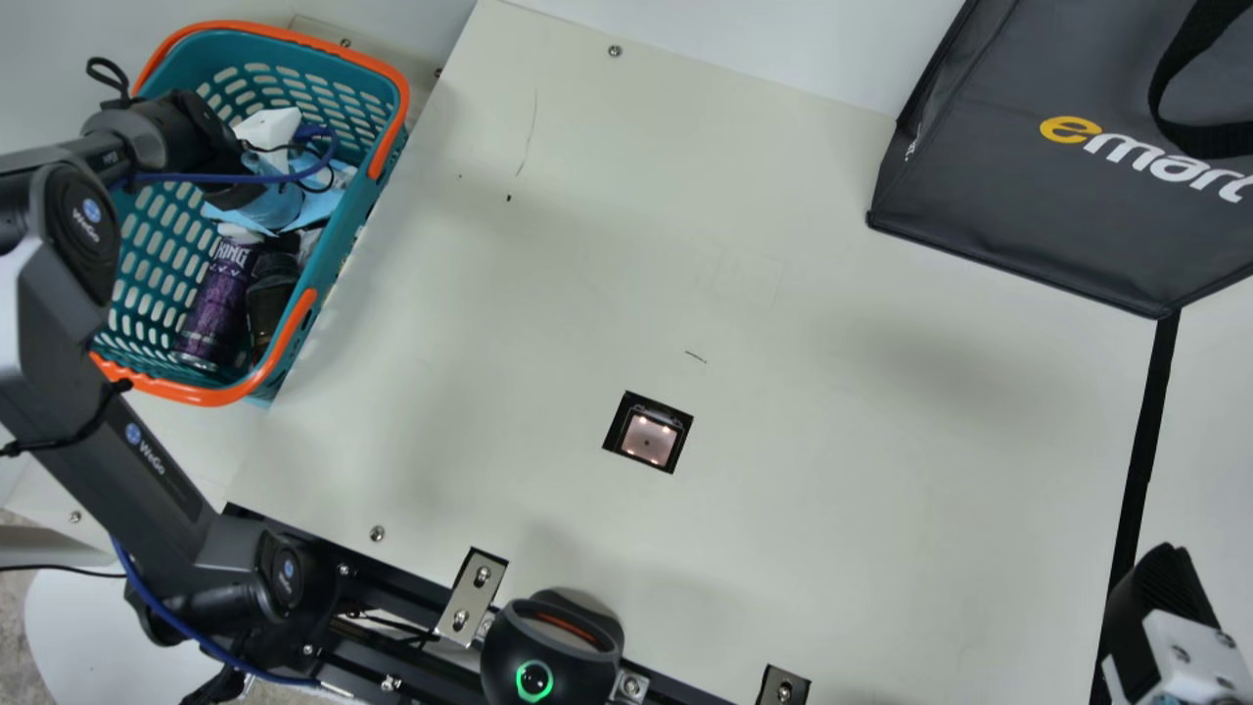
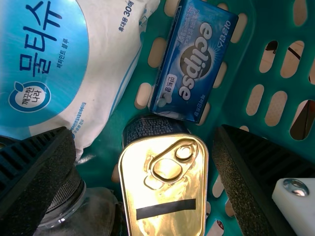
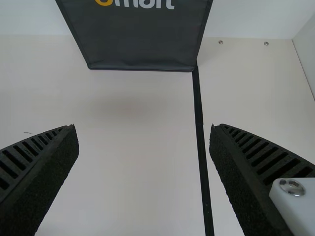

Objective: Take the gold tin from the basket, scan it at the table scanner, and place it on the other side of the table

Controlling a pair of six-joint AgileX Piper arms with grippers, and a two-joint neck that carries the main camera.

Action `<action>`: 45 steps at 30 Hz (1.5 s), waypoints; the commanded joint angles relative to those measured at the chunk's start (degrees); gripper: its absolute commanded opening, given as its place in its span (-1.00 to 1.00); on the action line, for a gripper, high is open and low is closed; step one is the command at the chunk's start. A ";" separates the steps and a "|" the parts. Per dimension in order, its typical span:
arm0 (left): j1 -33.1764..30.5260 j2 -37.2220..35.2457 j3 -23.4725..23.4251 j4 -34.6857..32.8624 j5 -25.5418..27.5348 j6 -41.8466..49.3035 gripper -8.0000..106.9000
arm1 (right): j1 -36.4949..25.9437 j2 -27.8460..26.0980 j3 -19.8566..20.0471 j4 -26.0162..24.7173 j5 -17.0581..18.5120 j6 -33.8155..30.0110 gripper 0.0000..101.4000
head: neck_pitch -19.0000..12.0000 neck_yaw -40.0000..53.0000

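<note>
My left gripper (image 1: 235, 191) is down in the teal basket (image 1: 147, 235) in the main view, its fingertips hidden there. In the left wrist view the same gripper (image 2: 145, 179) is open, with the gold tin (image 2: 170, 196) between its spread fingers and a gap on each side. The tin's pull-ring lid faces the camera. The table scanner (image 1: 648, 438) is a lit square window in the table. At the main view's lower right is my right gripper (image 1: 1165, 587); in the right wrist view this gripper (image 3: 144, 182) stands open over bare table.
Around the tin lie a blue eclipse box (image 2: 194, 59), a wipes pack (image 2: 59, 59) and a clear jar (image 2: 83, 216). A purple can (image 1: 217, 304) leans in the basket. A dark bag (image 1: 1028, 176) stands at the back right; black tape (image 1: 1145, 431) runs down the table's right side.
</note>
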 commanded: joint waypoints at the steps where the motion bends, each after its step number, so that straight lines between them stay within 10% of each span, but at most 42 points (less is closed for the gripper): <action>1: -0.07 0.08 -0.09 -0.15 0.24 0.08 0.47 | 0.00 0.00 0.00 0.00 0.00 0.00 0.87 | -1.57 0.14; 14: -0.54 0.25 -0.34 -0.38 0.56 0.07 -1.00 | 0.00 0.00 0.00 0.00 -0.05 0.00 0.87 | -1.57 0.14; 45: 0.01 -7.32 1.67 -1.72 1.00 -1.01 -1.00 | 0.00 0.00 0.00 0.00 0.00 0.00 0.87 | -1.57 0.14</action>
